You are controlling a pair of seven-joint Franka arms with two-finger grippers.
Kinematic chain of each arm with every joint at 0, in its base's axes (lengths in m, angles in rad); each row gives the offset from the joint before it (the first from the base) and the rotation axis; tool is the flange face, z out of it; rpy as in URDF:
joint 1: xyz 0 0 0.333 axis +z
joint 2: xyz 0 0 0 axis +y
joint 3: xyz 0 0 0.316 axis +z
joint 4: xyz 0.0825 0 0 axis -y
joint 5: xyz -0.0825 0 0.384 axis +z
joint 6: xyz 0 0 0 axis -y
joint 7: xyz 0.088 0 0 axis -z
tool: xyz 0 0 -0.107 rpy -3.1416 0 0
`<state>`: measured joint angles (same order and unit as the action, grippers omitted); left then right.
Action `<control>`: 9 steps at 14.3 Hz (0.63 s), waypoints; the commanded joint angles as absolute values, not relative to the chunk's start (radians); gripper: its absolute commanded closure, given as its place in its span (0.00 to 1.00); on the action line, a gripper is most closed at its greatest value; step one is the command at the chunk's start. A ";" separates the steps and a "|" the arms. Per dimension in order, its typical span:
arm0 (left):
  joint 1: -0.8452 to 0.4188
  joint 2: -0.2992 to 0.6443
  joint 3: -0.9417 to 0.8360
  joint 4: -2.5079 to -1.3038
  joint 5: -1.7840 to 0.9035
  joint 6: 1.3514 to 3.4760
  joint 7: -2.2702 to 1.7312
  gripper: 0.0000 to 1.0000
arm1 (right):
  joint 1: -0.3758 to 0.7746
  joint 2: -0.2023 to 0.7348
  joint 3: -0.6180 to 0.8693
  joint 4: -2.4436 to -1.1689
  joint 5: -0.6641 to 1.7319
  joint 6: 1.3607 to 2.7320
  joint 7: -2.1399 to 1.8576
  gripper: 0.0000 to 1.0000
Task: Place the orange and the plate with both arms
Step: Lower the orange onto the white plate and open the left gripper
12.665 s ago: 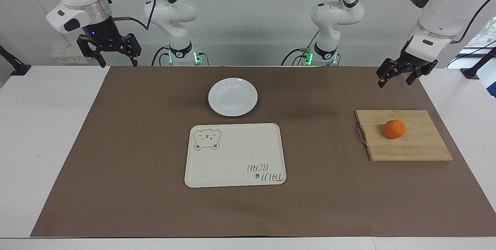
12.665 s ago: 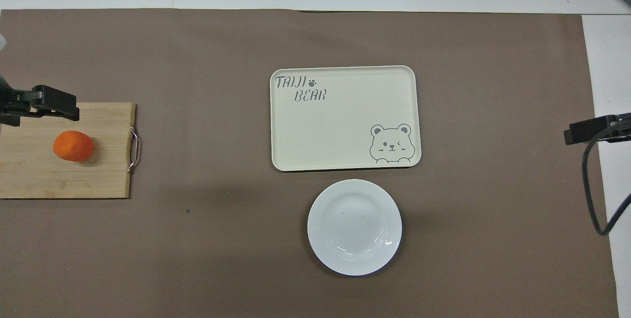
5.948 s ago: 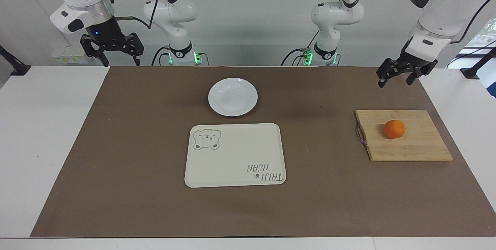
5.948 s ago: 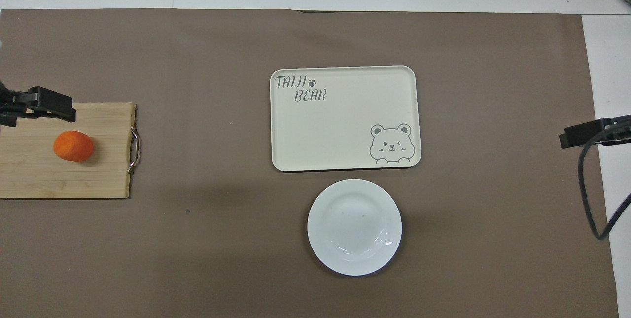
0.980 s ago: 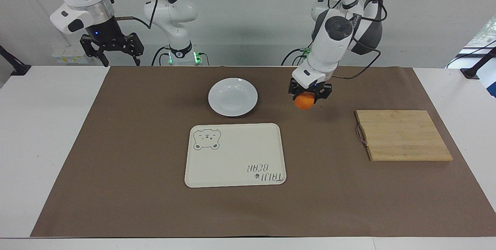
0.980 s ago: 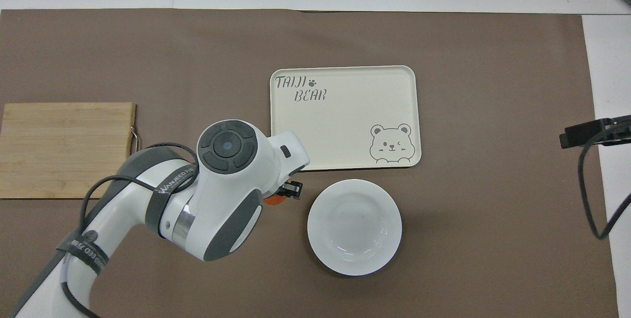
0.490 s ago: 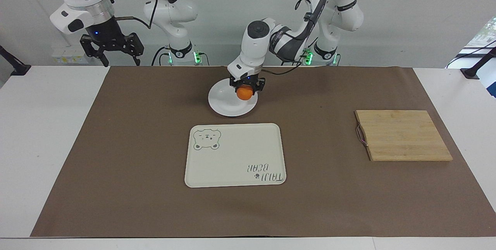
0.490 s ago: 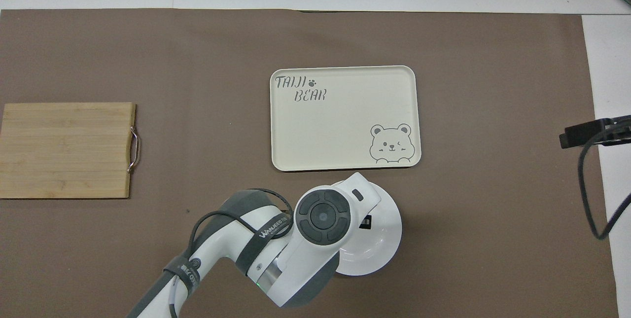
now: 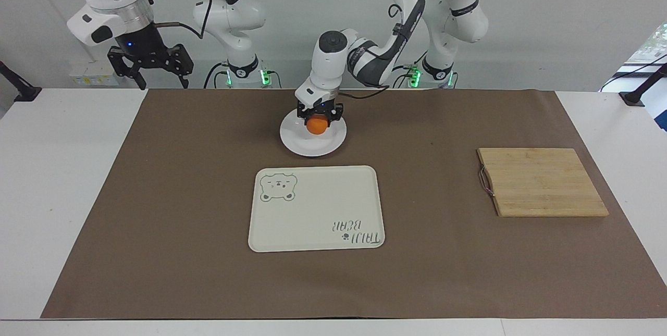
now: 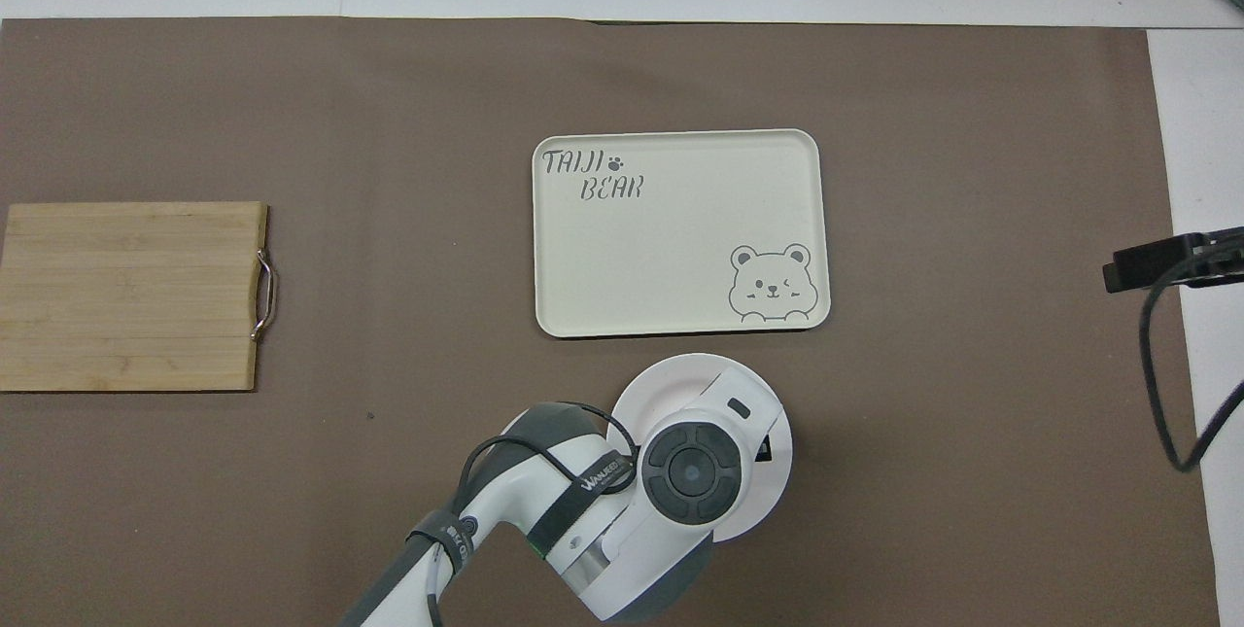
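Note:
The orange [image 9: 316,125] is in my left gripper [image 9: 317,119], which is shut on it from above. It hangs low over the middle of the white plate [image 9: 312,147]; I cannot tell whether it touches the plate. In the overhead view the left arm's wrist covers the orange and most of the plate [image 10: 661,380]. My right gripper [image 9: 148,71] waits open and empty, raised over the mat's edge at the right arm's end of the table; only its tip [image 10: 1147,262] shows from above.
A cream tray with a bear drawing [image 9: 316,208] [image 10: 680,219] lies just farther from the robots than the plate. A bare wooden cutting board with a metal handle [image 9: 542,182] [image 10: 131,296] lies toward the left arm's end. A brown mat covers the table.
My left gripper has carried the orange from over the mat between the board and the plate to over the plate's middle, and lower. The right arm has not moved.

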<state>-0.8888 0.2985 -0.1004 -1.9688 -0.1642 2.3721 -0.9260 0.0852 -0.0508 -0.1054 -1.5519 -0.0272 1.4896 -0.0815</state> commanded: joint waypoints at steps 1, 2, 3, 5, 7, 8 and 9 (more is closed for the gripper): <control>-0.911 0.285 -0.078 -1.968 -0.179 2.382 -1.021 0.00 | 0.075 -0.052 -0.103 -1.548 -0.015 1.489 -0.092 0.00; -0.898 0.266 -0.078 -1.968 -0.181 2.346 -1.020 0.00 | 0.075 -0.052 -0.103 -1.548 -0.015 1.489 -0.092 0.00; -0.876 0.224 -0.074 -1.964 -0.181 2.265 -1.017 0.00 | 0.075 -0.052 -0.103 -1.548 -0.015 1.489 -0.092 0.00; -0.786 0.158 -0.069 -1.959 -0.181 2.150 -1.008 0.00 | 0.075 -0.052 -0.103 -1.548 -0.015 1.489 -0.092 0.00; -0.711 0.137 -0.069 -1.925 -0.179 2.068 -1.006 0.00 | 0.075 -0.052 -0.103 -1.548 -0.015 1.489 -0.092 0.00; -0.666 0.132 -0.069 -1.902 -0.179 2.028 -0.994 0.00 | 0.075 -0.052 -0.103 -1.548 -0.015 1.488 -0.092 0.00; -0.622 0.126 -0.069 -1.887 -0.178 2.007 -0.950 0.00 | 0.075 -0.052 -0.103 -1.548 -0.015 1.486 -0.094 0.00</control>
<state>-0.6956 0.1399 -0.0608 -1.9155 -0.1643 2.0707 -0.9950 0.0852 -0.0508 -0.1054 -1.5519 -0.0272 1.4896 -0.0815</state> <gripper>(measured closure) 0.000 0.000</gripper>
